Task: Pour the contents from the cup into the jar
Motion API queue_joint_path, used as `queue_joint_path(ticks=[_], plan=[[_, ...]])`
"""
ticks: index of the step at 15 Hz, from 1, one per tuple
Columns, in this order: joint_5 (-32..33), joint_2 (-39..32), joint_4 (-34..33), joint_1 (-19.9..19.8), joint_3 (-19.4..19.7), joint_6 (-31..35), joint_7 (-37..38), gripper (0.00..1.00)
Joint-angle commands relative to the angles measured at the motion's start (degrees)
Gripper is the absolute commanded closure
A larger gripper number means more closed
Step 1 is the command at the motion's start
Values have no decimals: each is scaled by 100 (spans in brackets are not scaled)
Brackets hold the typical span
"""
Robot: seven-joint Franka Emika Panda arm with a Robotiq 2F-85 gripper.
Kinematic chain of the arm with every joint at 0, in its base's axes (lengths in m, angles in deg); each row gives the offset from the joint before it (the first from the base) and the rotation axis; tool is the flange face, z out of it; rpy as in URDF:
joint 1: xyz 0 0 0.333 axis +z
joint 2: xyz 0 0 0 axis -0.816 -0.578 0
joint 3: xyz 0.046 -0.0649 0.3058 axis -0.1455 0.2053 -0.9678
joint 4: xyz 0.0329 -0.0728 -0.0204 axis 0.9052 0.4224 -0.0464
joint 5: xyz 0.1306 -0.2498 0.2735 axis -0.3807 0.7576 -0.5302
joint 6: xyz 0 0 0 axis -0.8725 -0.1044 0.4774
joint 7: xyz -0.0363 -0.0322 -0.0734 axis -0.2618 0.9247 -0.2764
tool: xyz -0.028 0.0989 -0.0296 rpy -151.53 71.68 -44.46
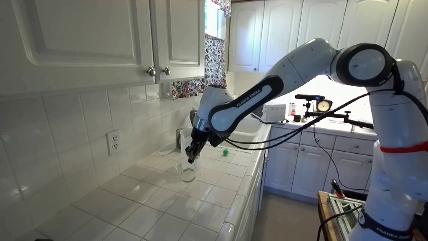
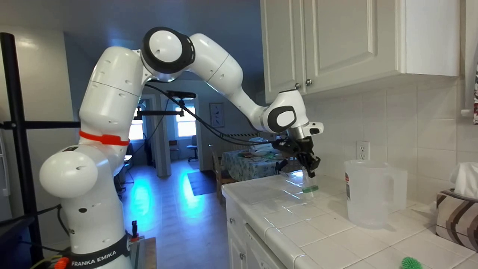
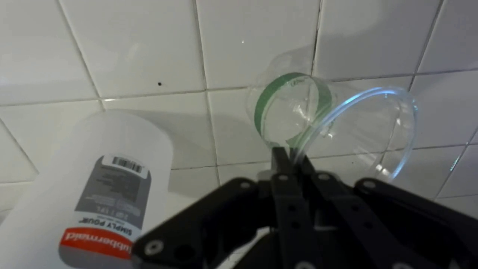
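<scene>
Black, long-fingered metal gripper [image 3: 293,161], bottom middle of the wrist view: squeezed closed on one edge of the short, round, clear glass cup with a green band [image 3: 332,127] | cup: right of middle | tall, white, cloudy plastic jar [image 3: 104,183]: lower left; upright on the shiny white tile counter [image 2: 317,228], right side of an exterior view

"FRANKA EMIKA" on the arm [image 1: 301,63], "SIMPLY POUR" and "Rubbermaid" on the label [image 3: 108,209] of the jar [image 3: 71,175].
</scene>
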Motion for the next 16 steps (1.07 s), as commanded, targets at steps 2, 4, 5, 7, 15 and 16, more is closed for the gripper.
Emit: queue_joint_path(ticks=[2,4,5,7,15,16], plan=[[-671,-93,-37,-28,-36,-115,-871,98],[-525,-51,-9,154,154,-55,-585,98],[-525,-63,-8,163,166,-54,-596,94],[-519,-62,-10,185,188,-53,-591,94],[-1745,-154,-103,-99,-150,-579,-1389,98],[-1799,-154,-97,-81,-127,-582,-1411,98]])
